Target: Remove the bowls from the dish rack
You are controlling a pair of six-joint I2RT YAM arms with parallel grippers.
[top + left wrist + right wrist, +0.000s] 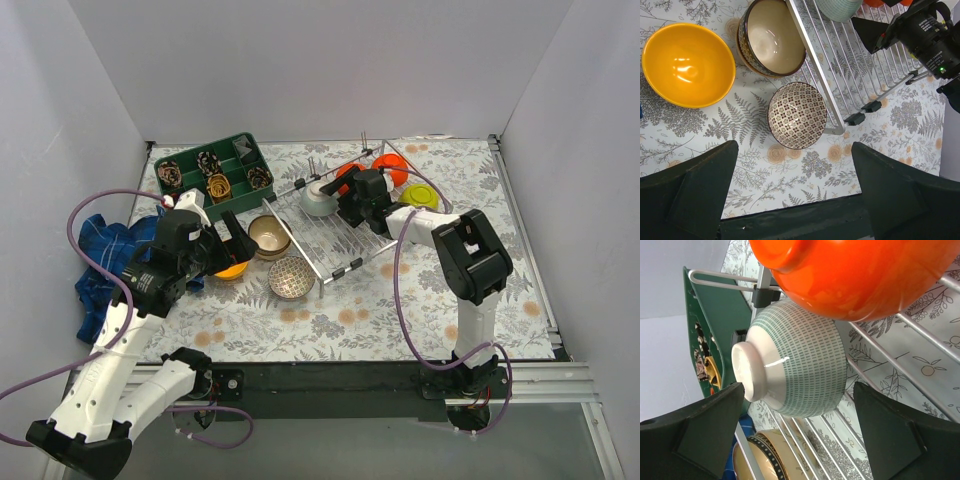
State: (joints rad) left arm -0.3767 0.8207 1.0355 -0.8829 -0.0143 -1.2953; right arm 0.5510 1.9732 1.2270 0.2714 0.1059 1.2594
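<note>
The dish rack (325, 240) stands mid-table, a silver wire grid. A pale grey-green bowl (318, 198) lies on its side in it, with a red-orange bowl (348, 174) at the rack's far edge. My right gripper (343, 205) is open, and the grey-green bowl (800, 365) sits just ahead between its fingers, beside the red-orange bowl (855, 275). My left gripper (228, 252) is open and empty above the table left of the rack. Below it lie the orange-yellow bowl (687, 65), the dark brown bowl stacked on the beige one (772, 37) and the lattice-patterned bowl (797, 115).
A second red-orange bowl (392, 168) and a lime green bowl (418, 195) sit in the right part of the rack. A dark green divided tray (215, 170) with small patterned items stands at the back left. A blue cloth (105, 260) lies at the left. White walls enclose the table.
</note>
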